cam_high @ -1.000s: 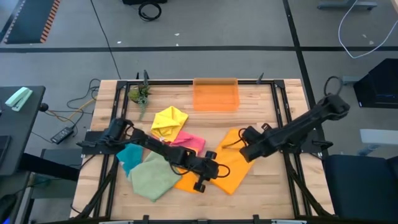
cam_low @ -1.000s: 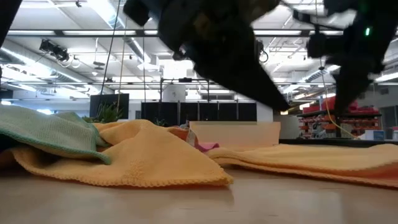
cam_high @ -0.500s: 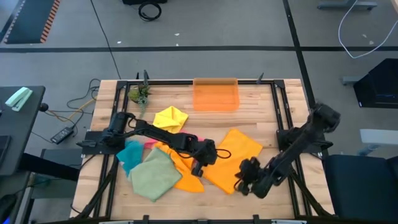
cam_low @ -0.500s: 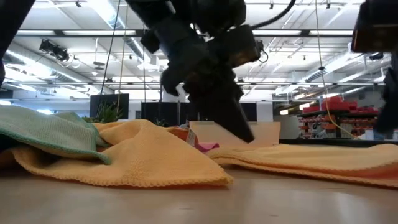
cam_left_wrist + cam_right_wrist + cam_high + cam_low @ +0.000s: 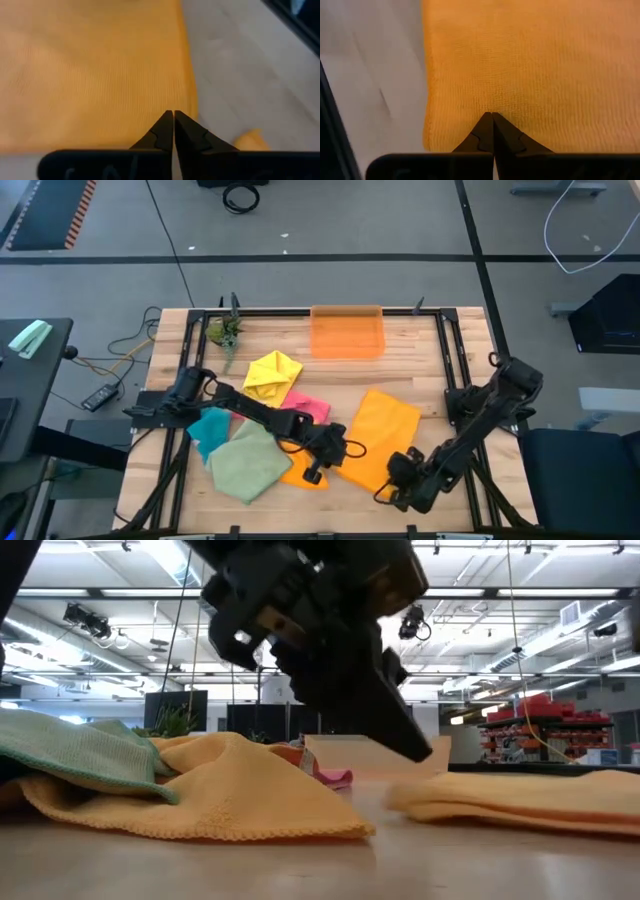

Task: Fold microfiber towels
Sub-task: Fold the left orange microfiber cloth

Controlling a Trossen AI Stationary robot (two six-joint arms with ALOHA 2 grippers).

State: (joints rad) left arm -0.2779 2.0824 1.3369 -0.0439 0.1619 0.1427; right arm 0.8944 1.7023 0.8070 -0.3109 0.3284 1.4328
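I work soft orange microfiber towel, lying table centre, toward me from translucent orange bin. Right gripper pinched together on its near corner, for fold. Left gripper beside towel's left edge, tips together, holding nothing I can see.

2 dark, jointed arms — black cables looping at the wrists — each ending in a gripper with 2 pointed black fingers.
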